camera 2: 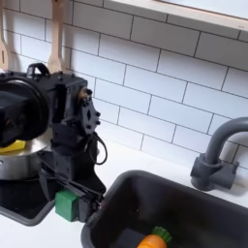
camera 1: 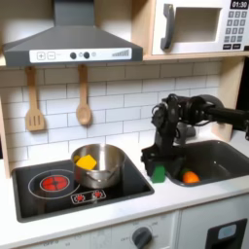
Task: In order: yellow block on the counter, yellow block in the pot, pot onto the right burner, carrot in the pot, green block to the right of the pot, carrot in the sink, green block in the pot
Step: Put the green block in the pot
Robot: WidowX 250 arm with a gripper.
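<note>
While the yellow block (camera 1: 87,161) sits in the pot (camera 1: 99,166) on the right burner, carrot (camera 1: 191,177) remains in the sink (camera 1: 219,154); fingers (camera 2: 70,201) open over the green block (camera 2: 66,204) beside the pot

The pot (camera 1: 98,165) stood on the right burner of the stovetop (camera 1: 39,195) in the first exterior view, with the yellow block (camera 1: 87,161) inside it. To its right, on the counter (camera 1: 146,202) between stovetop and sink (camera 1: 219,156), sat the green block (camera 1: 159,173), with the gripper (camera 1: 156,165) lowered directly over it. The carrot (camera 1: 191,177) lay in the sink's near left corner. In the second exterior view, the faucet (camera 2: 218,155) rose behind the sink, at its far right.
</note>
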